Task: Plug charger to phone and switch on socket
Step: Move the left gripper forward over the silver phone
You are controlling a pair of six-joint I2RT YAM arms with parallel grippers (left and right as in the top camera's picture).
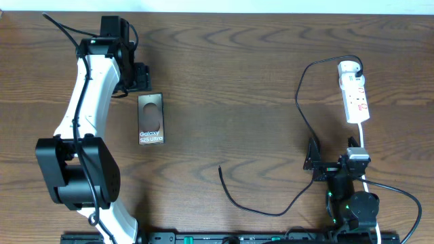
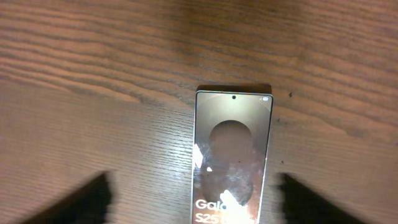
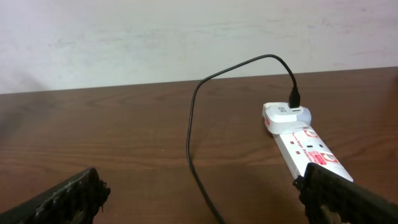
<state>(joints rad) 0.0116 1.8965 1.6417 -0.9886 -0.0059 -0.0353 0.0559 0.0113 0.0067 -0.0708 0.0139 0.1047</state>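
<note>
The left arm (image 1: 90, 95) had curved white links between bulky black joints, a thin black cable (image 1: 64, 28) running along it. The right arm (image 1: 349, 200) was black with small green lights (image 1: 348, 207). The right gripper (image 3: 199, 186) had black, rough-edged jaws.

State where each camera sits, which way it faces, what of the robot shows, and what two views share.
Overhead: above the table, looking straight down; left arm, right arm, phone, charger and socket show.
Left wrist: close over the phone, looking down; own dark fingertips at the bottom corners.
Right wrist: low, facing along the table toward the socket; own fingertips at the bottom corners.
Shared: overhead and right wrist both show charger and socket.
</note>
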